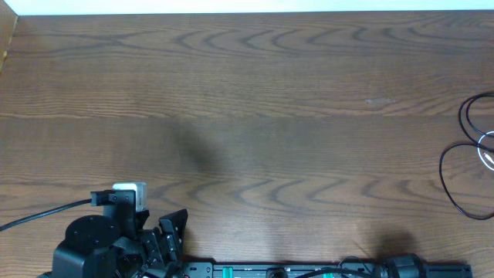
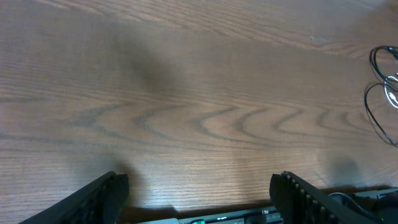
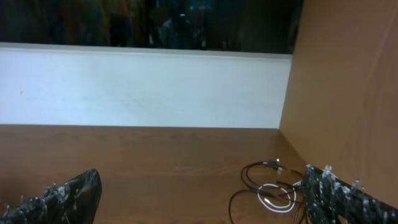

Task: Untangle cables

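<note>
Cables (image 3: pixel 268 190) lie untouched while left fingers (image 2: pixel 99 198) and right fingers (image 3: pixel 339 194) gape wide, empty.

Table (image 1: pixel 255 100) wood-grain, matt; cables (image 3: pixel 267 186) smooth, glossy; wall (image 3: pixel 143 87) matt white.

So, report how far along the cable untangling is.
Done: nothing; the cables lie in overlapping loops, black and one white, at the right edge of the table. In hand: nothing; the left fingers and right fingers are open and empty. Remaining: reaching, grasping and separating every cord.
</note>
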`<action>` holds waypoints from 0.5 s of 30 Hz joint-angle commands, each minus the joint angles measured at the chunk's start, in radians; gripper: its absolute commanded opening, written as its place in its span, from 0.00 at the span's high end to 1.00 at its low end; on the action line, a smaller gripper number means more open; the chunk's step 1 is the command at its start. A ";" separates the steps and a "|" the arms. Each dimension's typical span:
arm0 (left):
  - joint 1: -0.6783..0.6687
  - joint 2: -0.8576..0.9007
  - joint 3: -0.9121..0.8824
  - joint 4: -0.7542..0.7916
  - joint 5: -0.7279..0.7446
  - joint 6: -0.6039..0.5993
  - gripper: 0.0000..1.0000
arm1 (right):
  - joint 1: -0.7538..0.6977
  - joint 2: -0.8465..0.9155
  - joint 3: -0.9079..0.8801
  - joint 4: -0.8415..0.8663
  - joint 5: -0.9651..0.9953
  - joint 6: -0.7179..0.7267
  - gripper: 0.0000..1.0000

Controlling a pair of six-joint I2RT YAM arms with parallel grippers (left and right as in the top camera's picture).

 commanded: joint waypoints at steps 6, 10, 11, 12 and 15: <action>0.000 -0.003 0.015 -0.003 -0.013 0.018 0.21 | -0.005 0.003 -0.237 -0.003 -0.169 0.163 0.01; 0.000 -0.003 0.015 -0.003 -0.013 0.033 0.21 | -0.051 -0.033 -0.358 0.034 -0.015 0.226 0.01; 0.000 -0.003 0.015 -0.003 -0.013 0.033 0.21 | -0.064 -0.053 -0.388 0.067 -0.002 0.223 0.01; 0.000 -0.003 0.015 -0.003 -0.013 0.037 0.21 | -0.077 -0.080 -0.420 0.106 -0.001 0.220 0.01; 0.000 -0.003 0.015 -0.003 -0.013 0.037 0.21 | -0.102 -0.183 -0.518 0.256 -0.046 0.219 0.01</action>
